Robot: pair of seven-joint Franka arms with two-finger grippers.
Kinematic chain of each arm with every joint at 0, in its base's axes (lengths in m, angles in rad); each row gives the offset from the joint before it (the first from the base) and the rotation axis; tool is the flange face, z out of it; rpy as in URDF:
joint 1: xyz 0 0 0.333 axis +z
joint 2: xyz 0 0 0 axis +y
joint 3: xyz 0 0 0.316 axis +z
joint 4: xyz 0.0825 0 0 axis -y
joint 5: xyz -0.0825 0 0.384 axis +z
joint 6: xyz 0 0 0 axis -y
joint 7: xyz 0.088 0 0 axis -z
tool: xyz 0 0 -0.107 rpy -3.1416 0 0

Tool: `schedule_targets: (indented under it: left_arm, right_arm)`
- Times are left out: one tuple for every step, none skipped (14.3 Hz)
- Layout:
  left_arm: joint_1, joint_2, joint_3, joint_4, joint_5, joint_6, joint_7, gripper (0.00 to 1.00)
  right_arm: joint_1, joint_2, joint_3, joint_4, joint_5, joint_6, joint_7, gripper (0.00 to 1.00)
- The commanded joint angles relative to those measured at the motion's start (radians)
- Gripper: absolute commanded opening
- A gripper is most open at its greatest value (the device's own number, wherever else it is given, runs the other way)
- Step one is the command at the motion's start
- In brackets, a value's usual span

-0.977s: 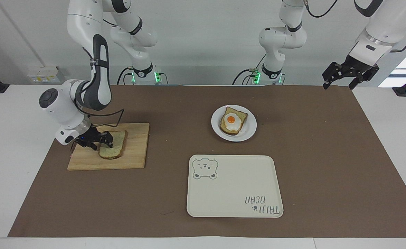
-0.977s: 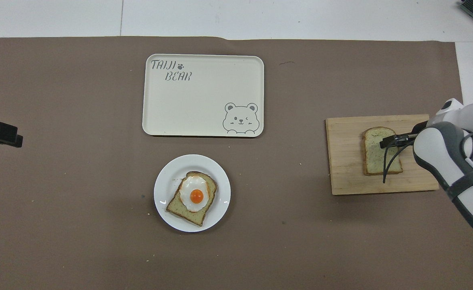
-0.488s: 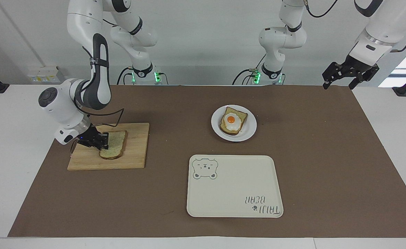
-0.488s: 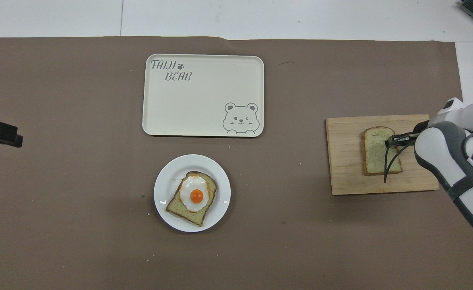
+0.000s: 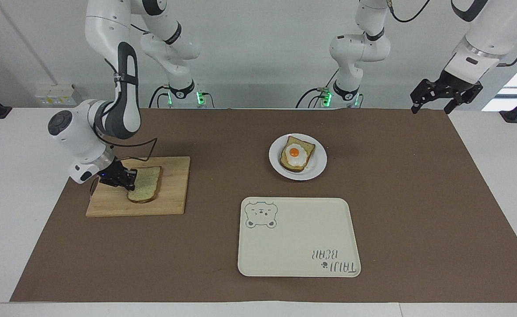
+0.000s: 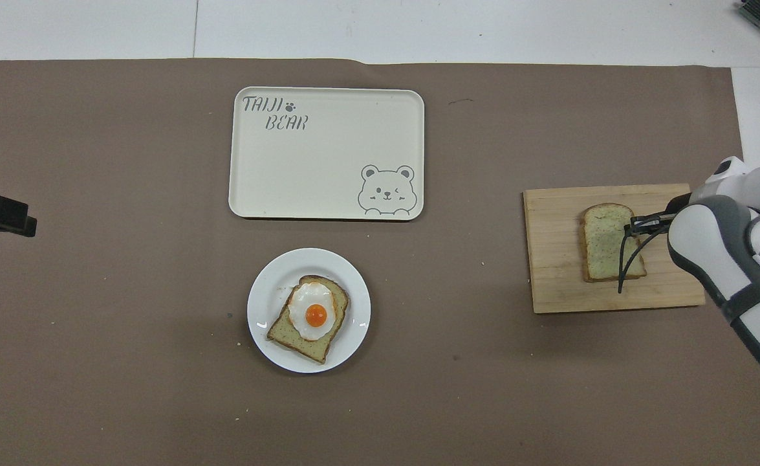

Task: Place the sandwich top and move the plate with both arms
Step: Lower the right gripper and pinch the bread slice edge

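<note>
On the wooden cutting board at the right arm's end of the worktop, the right pincer is clamped on the sandwich top's edge. Left pincer hangs with fingers apart above the worktop's corner; the plate holds egg toast.

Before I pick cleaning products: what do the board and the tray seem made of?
Board: apparently unfinished pale wood, visible grain lines, matte. Tray: probably plastic or melamine, smooth cream surface, printed bear and lettering, rounded raised rim.

Bare mat lies between the cutting board and the plate; tray sits apart
</note>
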Motion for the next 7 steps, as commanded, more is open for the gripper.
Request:
schedule_targets:
  left_arm:
    - [0.006, -0.021, -0.005, -0.021, 0.012, -0.006, 0.004, 1.0]
    - [0.006, -0.021, -0.005, -0.021, 0.012, -0.006, 0.004, 1.0]
    - [0.006, -0.021, -0.005, -0.021, 0.012, -0.006, 0.004, 1.0]
    - [0.006, -0.021, -0.005, -0.021, 0.012, -0.006, 0.004, 1.0]
    - [0.006, -0.021, -0.005, -0.021, 0.012, -0.006, 0.004, 1.0]
    - [0.006, -0.021, -0.005, -0.021, 0.012, -0.006, 0.004, 1.0]
    - [0.006, -0.021, -0.005, -0.021, 0.012, -0.006, 0.004, 1.0]
  right_arm:
    - [-0.001, -0.001, 0.01, -0.015, 0.019, 0.015, -0.014, 0.0]
    - [-0.003, -0.001, 0.01, -0.006, 0.019, 0.006, -0.014, 0.0]
    - [-0.001, -0.003, 0.01, 0.0, 0.017, 0.003, -0.016, 0.0]
    - [-0.001, -0.003, 0.01, 0.005, 0.017, 0.001, -0.016, 0.0]
    - [-0.001, -0.006, 0.01, 0.009, 0.016, -0.002, -0.017, 0.0]
    - [-0.001, -0.012, 0.01, 0.017, 0.014, -0.023, -0.019, 0.0]
    - [-0.001, -0.015, 0.01, 0.035, 0.014, -0.063, -0.019, 0.0]
